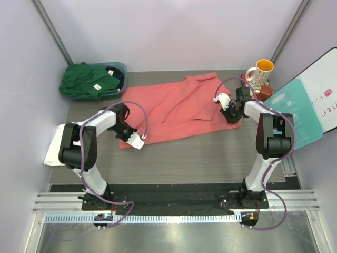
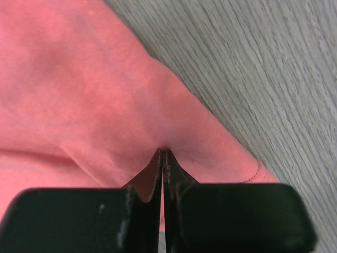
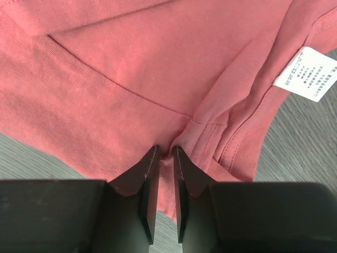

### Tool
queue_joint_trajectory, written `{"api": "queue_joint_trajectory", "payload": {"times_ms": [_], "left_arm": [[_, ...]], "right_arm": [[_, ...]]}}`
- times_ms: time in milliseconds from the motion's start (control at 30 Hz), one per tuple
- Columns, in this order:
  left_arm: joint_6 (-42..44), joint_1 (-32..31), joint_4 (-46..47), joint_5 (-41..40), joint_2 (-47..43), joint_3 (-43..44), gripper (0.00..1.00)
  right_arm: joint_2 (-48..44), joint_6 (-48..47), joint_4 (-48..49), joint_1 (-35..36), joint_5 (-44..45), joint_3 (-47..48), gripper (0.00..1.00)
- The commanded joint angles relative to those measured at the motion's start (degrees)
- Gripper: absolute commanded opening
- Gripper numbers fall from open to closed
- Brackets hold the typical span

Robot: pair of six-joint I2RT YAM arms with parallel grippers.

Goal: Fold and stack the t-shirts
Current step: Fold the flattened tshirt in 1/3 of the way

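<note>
The coral-red t-shirt (image 1: pixel 179 105) lies spread flat across the middle of the table. My left gripper (image 1: pixel 138 142) sits at its near-left hem corner. In the left wrist view it (image 2: pixel 162 152) is shut, pinching up a small ridge of the red cloth (image 2: pixel 79 95). My right gripper (image 1: pixel 230 117) is at the shirt's right edge; in the right wrist view (image 3: pixel 166 150) a bunch of the red cloth (image 3: pixel 147 63) lies between its narrow, closing jaws beside a seam and a white label (image 3: pixel 305 74). The dark green t-shirt (image 1: pixel 87 81) fills a teal tub. The white t-shirt (image 1: pixel 52 150) lies at the table's left edge.
The teal tub (image 1: pixel 121 68) stands at the back left corner. A yellow-and-white mug (image 1: pixel 260 71) stands at the back right, with small red objects beside it. A teal-and-white board (image 1: pixel 305 110) leans over the table's right edge. Grey walls close in three sides.
</note>
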Motion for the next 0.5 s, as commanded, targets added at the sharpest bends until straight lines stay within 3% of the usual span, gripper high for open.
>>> {"api": "queue_joint_trajectory", "payload": {"times_ms": [0,200,467], "left_arm": [[-0.14,-0.64,2.41,-5.86,1.72,-2.47,0.00],[-0.49,-1.43,4.43,-9.91,1.03,-6.69,0.00],[1.00,-1.61,0.30,-9.39,-7.57,-12.66,0.00]], "right_arm": [[0.62,0.58,0.03,0.11,0.64,-0.48,0.22],[-4.11,-1.18,-1.46,0.11,1.61,-6.19,0.19],[-15.10,-5.48,-5.86,0.11,1.61,-16.38,0.18]]}}
